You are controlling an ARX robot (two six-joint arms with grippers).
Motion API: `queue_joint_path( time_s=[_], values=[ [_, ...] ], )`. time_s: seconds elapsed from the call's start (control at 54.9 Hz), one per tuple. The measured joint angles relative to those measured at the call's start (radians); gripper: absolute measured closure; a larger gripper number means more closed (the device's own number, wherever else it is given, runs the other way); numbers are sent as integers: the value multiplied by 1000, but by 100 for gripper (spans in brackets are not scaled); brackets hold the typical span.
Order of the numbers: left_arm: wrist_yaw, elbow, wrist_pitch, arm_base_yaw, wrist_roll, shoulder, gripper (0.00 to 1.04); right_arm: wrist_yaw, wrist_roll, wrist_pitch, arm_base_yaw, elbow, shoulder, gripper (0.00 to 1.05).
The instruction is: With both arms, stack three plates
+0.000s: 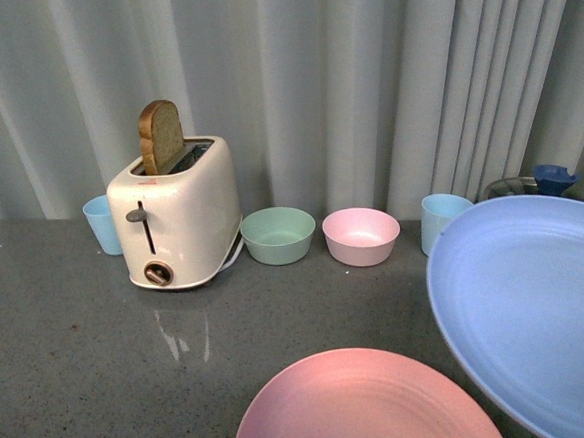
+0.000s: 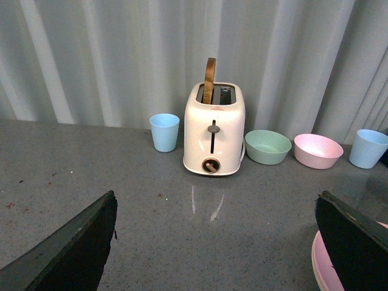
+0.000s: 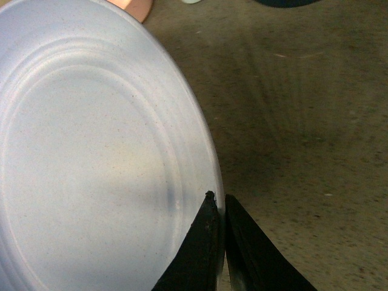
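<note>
The light blue plate (image 1: 538,302) hangs tilted above the counter at the right of the front view. My right gripper (image 3: 218,203) is shut on its rim, and the plate (image 3: 91,157) fills most of the right wrist view. The pink plate (image 1: 360,405) lies flat on the counter at the front edge, left of and below the blue one. Its edge (image 2: 321,267) shows beside one of my left gripper's fingers (image 2: 354,242). My left gripper (image 2: 215,242) is open over bare counter with nothing between its fingers. The beige plate is out of view.
A cream toaster (image 1: 176,212) with a bread slice (image 1: 160,136) stands at the back left, a light blue cup (image 1: 102,224) beside it. A green bowl (image 1: 278,235), a pink bowl (image 1: 361,236) and another blue cup (image 1: 440,219) line the curtain.
</note>
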Motion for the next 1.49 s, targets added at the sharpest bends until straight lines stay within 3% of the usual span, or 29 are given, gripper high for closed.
queue_joint_path(
  time_s=[0.309,0.528,1.183,1.329,1.493],
  values=[
    [0,0,0,0,0,0,7,76,94,97,322,-7,74,102],
    [0,0,0,0,0,0,7,151,120,119,464,18,213,102],
    [0,0,0,0,0,0,7,189,138,146,491,48,300,102],
    [0,0,0,0,0,0,7,185,139,150,483,48,311,82],
    [0,0,0,0,0,0,7,157,142,161,456,49,282,51]
  ],
)
